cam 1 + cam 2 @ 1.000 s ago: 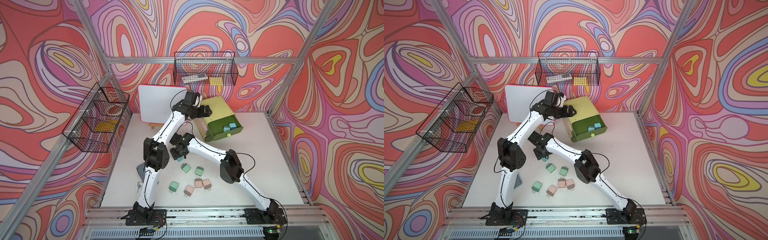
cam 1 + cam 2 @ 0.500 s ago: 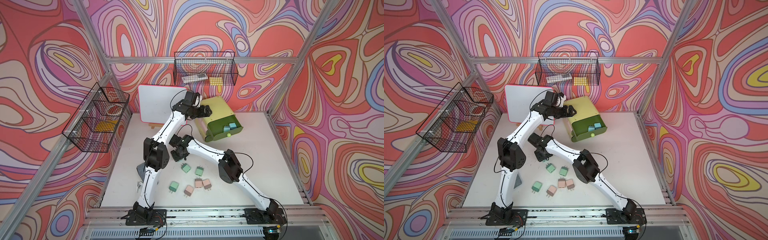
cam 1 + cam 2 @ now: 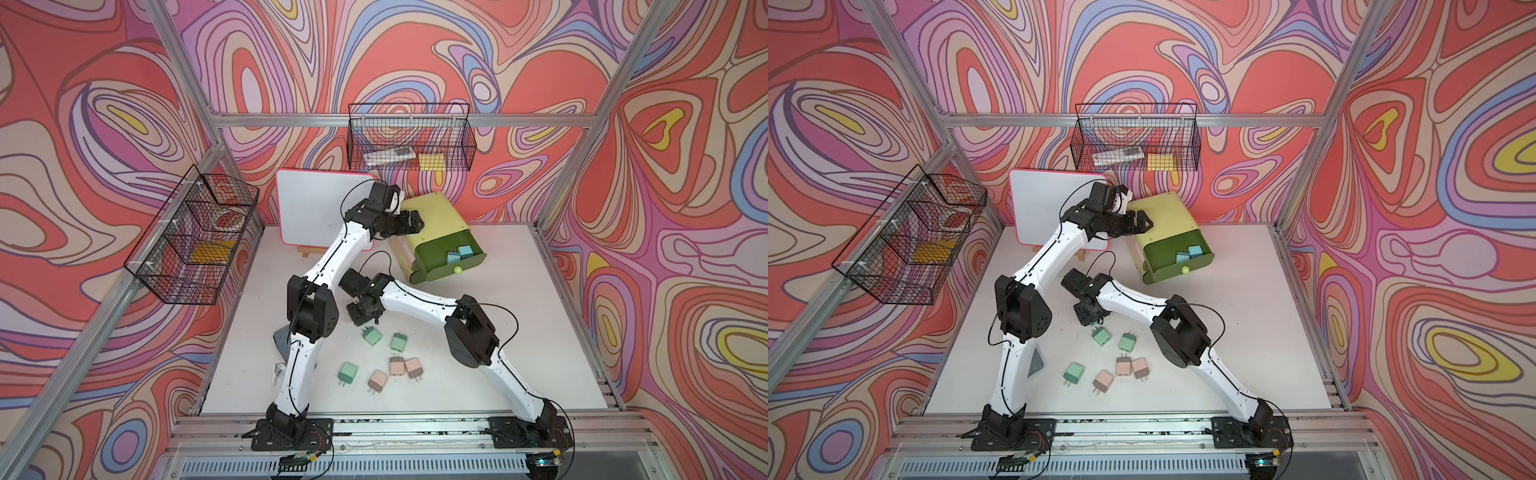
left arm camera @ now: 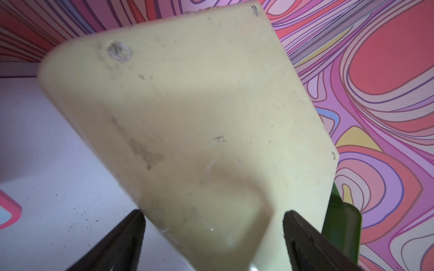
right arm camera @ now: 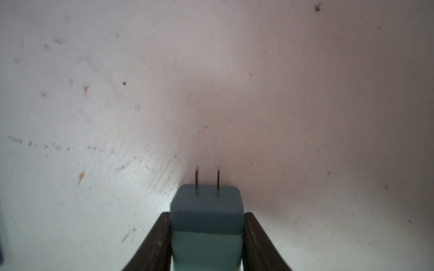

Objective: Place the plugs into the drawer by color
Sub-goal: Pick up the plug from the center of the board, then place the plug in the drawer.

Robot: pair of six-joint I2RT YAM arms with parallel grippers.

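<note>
Right claw [image 5: 207, 217] is clamped on a light blue plug [image 5: 206, 201], prongs pointing away from the wrist, low over the table [image 5: 94, 93]. That arm is bent at the elbow and reaches across toward the left arm. Left claw [image 4: 213, 214] is spread wide over the chest [image 3: 436, 214] top, arm stretched far out. The open drawer [image 3: 449, 268], well beyond the right claw, holds two blue plugs [image 3: 458, 253]. Green plugs [image 3: 371, 336] lie nearer the arm bases. Compared with a second ago, the right wrist has slid slightly away from the left arm. The left arm hasn't budged.
</note>
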